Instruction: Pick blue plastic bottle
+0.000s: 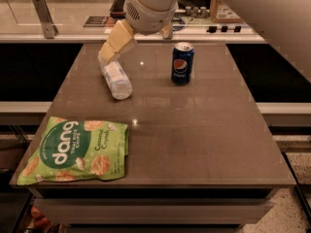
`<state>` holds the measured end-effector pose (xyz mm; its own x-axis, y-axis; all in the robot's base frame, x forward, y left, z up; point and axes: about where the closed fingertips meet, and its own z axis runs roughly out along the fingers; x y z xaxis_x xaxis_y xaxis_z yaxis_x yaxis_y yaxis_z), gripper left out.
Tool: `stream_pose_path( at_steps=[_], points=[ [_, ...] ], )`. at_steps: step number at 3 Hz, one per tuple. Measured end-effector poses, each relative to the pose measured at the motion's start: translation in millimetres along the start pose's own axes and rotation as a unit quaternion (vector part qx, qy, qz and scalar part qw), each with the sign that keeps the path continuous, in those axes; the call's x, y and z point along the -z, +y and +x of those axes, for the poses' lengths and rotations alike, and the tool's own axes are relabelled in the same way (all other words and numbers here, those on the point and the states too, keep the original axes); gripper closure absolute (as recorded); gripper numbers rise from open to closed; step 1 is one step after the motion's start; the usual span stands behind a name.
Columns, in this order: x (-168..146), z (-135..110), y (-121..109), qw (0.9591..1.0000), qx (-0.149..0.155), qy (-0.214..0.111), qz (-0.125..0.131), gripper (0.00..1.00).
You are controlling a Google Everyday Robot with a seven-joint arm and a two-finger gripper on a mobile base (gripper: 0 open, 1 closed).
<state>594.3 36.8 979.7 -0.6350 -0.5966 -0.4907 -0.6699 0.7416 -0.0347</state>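
Note:
The blue plastic bottle point(117, 80), clear with a pale whitish-blue label, lies on its side on the back left part of the brown table point(194, 130). My gripper point(136, 43) hangs over the table's back edge, just above the bottle's far end. It is open: one beige finger point(116, 41) points down at the bottle's far end and covers it, the other finger point(167, 31) shows to the right behind the white wrist. It holds nothing.
A dark blue Pepsi can point(182, 63) stands upright right of the bottle. A green Dang chips bag point(77, 149) lies at the front left corner. A counter with boxes point(223, 11) runs behind the table.

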Motion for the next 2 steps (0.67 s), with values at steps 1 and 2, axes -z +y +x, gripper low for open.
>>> stream_pose_path(
  at_steps=[1,2],
  points=[
    [-32.1,-12.2,16.5,0.9996,-0.023,-0.001,-0.014,0.0],
    [-60.0,-24.5,36.7,0.9993,-0.036,0.003,-0.01,0.0]
  ],
)
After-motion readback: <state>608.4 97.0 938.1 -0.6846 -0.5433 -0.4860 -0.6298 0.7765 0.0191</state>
